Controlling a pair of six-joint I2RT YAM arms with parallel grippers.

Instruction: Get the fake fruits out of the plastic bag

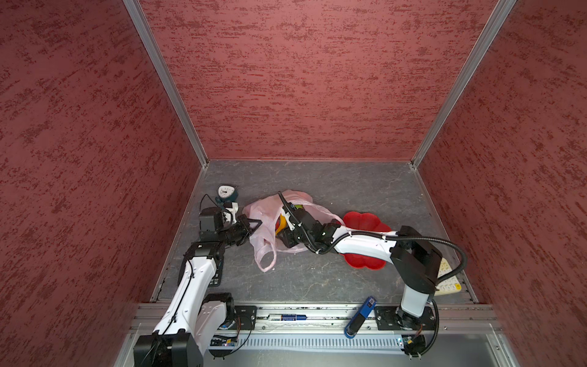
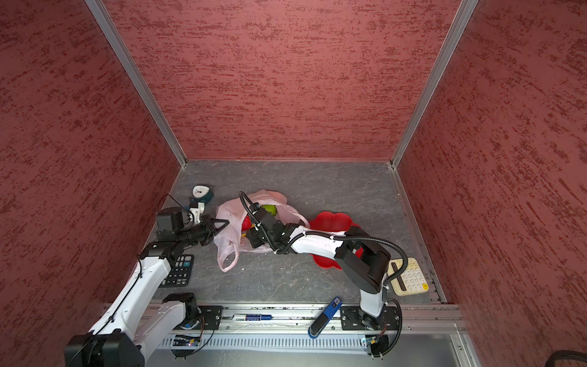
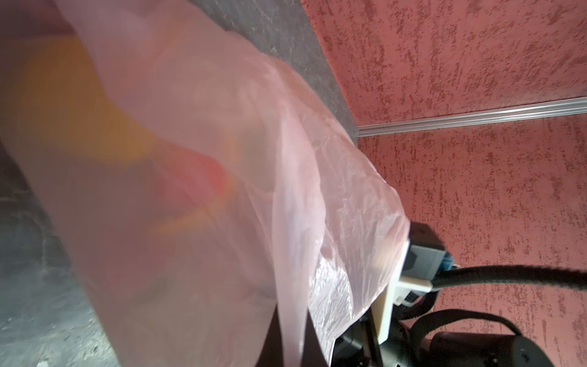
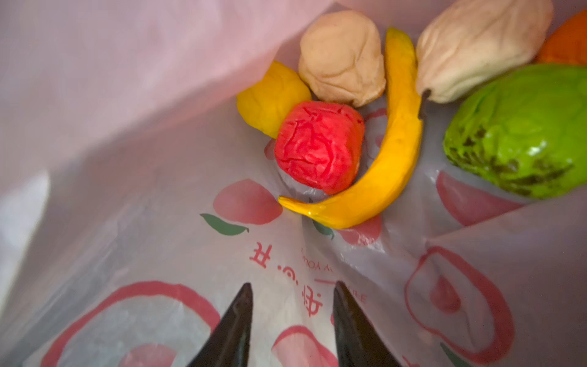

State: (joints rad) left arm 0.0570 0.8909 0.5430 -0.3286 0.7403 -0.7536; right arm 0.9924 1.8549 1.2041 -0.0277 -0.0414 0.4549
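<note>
The pale-pink plastic bag [image 1: 263, 219] lies mid-table with its mouth spread wide. My left gripper [image 1: 254, 224] is shut on the bag's left rim, and the film [image 3: 290, 317] runs down between its dark fingers. My right gripper [image 4: 292, 286] is inside the bag, open, nothing between its fingers [image 4: 241, 317]. Beyond the tips lie the fake fruits: red strawberry [image 4: 319, 146], banana [image 4: 394, 152], lemon [image 4: 273, 98], two cream lumps [image 4: 343, 57] [image 4: 476, 47], green bumpy ball [image 4: 521, 130] and part of an orange [image 4: 568, 41]. The banana is nearest the tips, a gap away.
A red flower-shaped plate [image 1: 365, 222] lies under my right forearm. A small clock [image 1: 226, 192] stands behind my left wrist. A black calculator [image 2: 179, 270] is by the left arm, a cream one [image 2: 409, 276] at the front right. A blue object [image 1: 360, 317] rests on the front rail.
</note>
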